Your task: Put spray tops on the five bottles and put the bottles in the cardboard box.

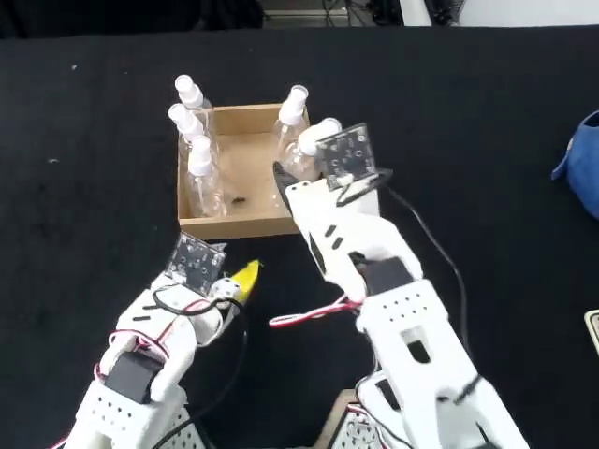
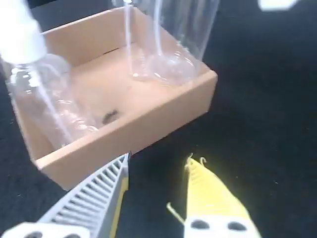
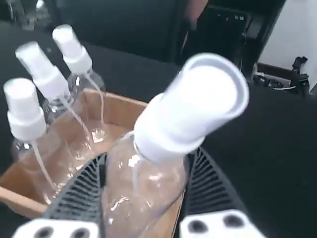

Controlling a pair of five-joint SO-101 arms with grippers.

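The cardboard box (image 1: 245,223) stands mid-table. Three clear bottles with white spray tops (image 1: 200,161) stand along one side of it, and another bottle (image 1: 294,105) stands at its far opposite corner. My right gripper (image 1: 298,168) is shut on a fifth bottle (image 3: 141,196), tilted over the right side of the box, white spray top (image 3: 194,108) on. In the right wrist view the three standing bottles (image 3: 29,106) are beyond it in the box (image 3: 15,196). My left gripper (image 2: 156,166) hovers nearly shut just before the box's near wall (image 2: 148,121), nothing between its fingers.
A blue object (image 1: 585,168) lies at the table's right edge, and a pale item (image 1: 592,327) sits lower on that edge. Black table (image 1: 487,112) surrounds the box. A small dark spot (image 1: 239,199) marks the box floor.
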